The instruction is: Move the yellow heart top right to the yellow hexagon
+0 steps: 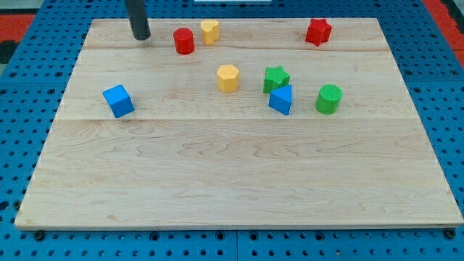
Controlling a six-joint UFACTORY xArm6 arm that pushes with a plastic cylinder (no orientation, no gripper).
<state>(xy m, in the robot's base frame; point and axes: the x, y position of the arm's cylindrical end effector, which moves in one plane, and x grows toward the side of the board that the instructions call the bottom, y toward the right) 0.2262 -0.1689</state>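
The yellow heart (210,31) sits near the view's top, just right of a red cylinder (183,41) and close to it. The yellow hexagon (228,77) lies below it and slightly to the right, near the board's middle. My tip (141,36) rests on the board at the view's top left, left of the red cylinder and well left of the yellow heart. It touches no block.
A green star (275,77) sits right of the hexagon, with a blue block (280,99) just below it. A green cylinder (328,98) is further right. A red star (317,31) is at the top right. A blue cube (118,101) is at the left.
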